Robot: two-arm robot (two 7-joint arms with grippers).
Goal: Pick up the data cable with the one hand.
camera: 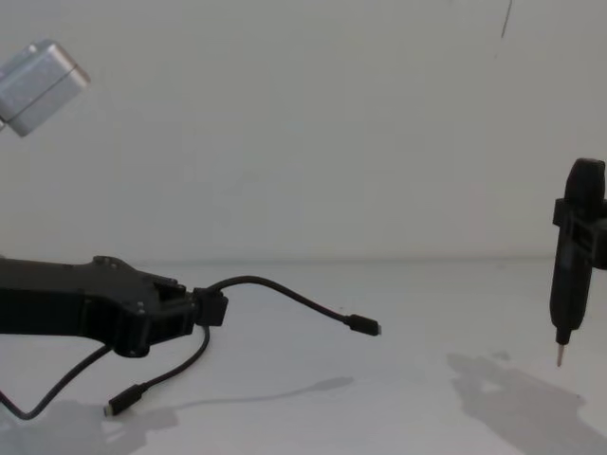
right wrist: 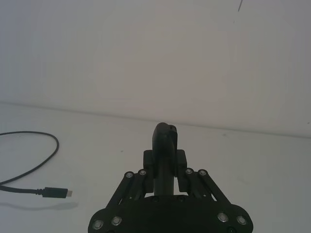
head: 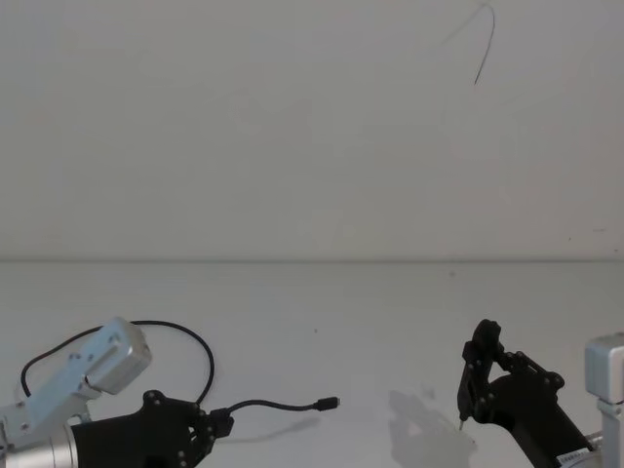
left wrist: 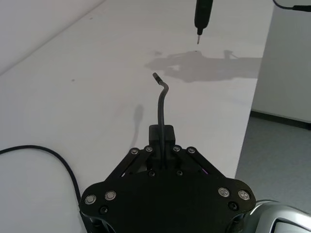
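**A:** Start with the big picture. What's on the white tabletop [head: 341, 331]?

**B:** Two arms. The left gripper [head: 221, 423] is low at the near left and reaches toward the middle. The right gripper [right wrist: 165, 160] is parked at the near right, clamped round an upright pen-shaped tool [camera: 569, 284] with its tip pointing down, above the surface.

**A:** And the data cable [camera: 275, 287]?

**B:** It's in the left gripper, whose fingers are pinched narrow on it a short way back from one end. From the pinch a short stretch arches forward, and its plug [camera: 363, 325] hangs in the air with a shadow on the tabletop beneath. The long remainder trails back in a loop past the left arm. The far plug [camera: 119, 407] sits low, and I cannot tell whether it has left the surface.

**A:** So what could spoil it from here?

**B:** Slippage, mainly, as I judge it. The cord is much thinner than those blocky fingers, and most of its length hangs on one side of the pinch. A quick rise could let that weight pull it through.

**A:** Anything else?

**B:** The trailing loop runs close to the left arm's links and might catch there. The free plug could also swing if the arm jerks, though the pen-shaped tool stands well apart from it.
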